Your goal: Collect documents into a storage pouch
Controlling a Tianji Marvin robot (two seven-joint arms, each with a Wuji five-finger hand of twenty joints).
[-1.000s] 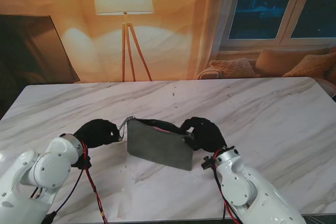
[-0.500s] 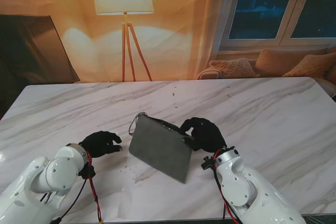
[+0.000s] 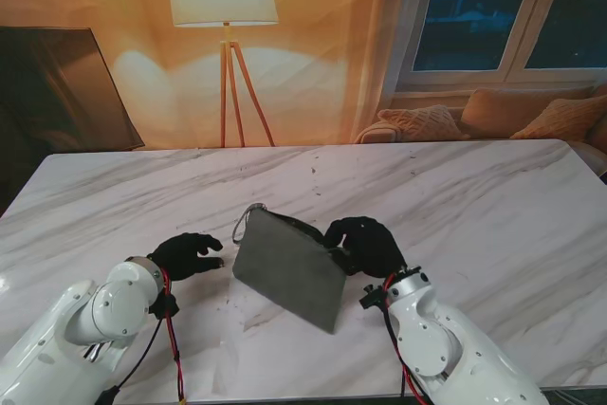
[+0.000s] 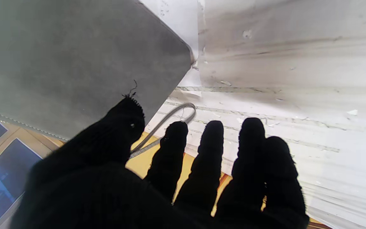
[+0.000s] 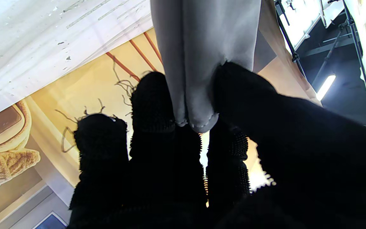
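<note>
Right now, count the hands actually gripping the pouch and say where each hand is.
1. The right hand pinches the grey pouch's right edge, holding it tilted over the table. The left hand hovers open beside its left end, apart from it, near the loop strap.

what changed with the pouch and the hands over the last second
The left robot hand let go of the grey pouch's loop end and drew back toward me, now open beside it. The freed pouch swung, its left end farther from me. The right robot hand stayed pinching the pouch's right end.
</note>
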